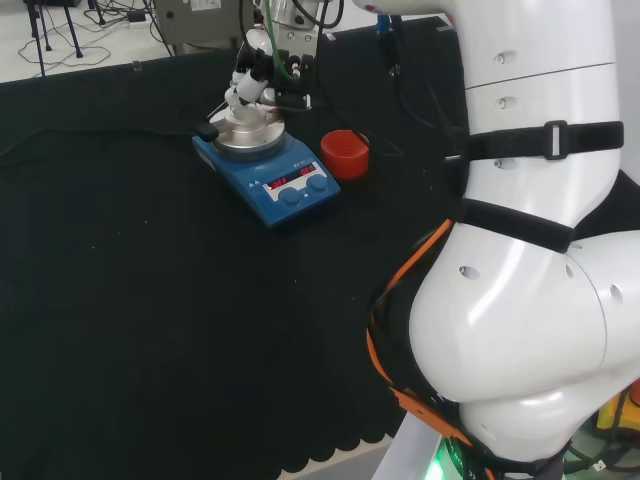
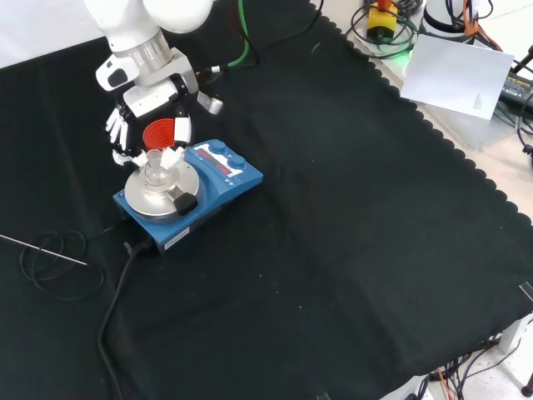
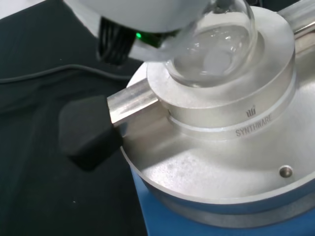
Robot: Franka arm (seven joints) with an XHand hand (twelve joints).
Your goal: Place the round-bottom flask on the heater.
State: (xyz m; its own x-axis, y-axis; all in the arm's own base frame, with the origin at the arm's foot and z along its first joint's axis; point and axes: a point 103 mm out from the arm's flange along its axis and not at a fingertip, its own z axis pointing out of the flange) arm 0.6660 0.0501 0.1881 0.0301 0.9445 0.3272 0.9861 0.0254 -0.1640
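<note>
In the front view we see the hand [image 2: 146,125] with fingers curled round the neck of the round-bottom flask [image 2: 156,171], whose bulb sits in the metal block atop the blue heater [image 2: 218,179]; a red stand [image 2: 158,133] lies just behind.

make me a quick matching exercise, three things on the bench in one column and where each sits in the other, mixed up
Things:
1. round-bottom flask
2. red ring stand
3. hand

Places:
A. on the black cloth, right of the heater in the head view
B. in the metal block on top of the heater
C. around the flask's neck, above the heater

Pairs: 1-B, 2-A, 3-C
</note>
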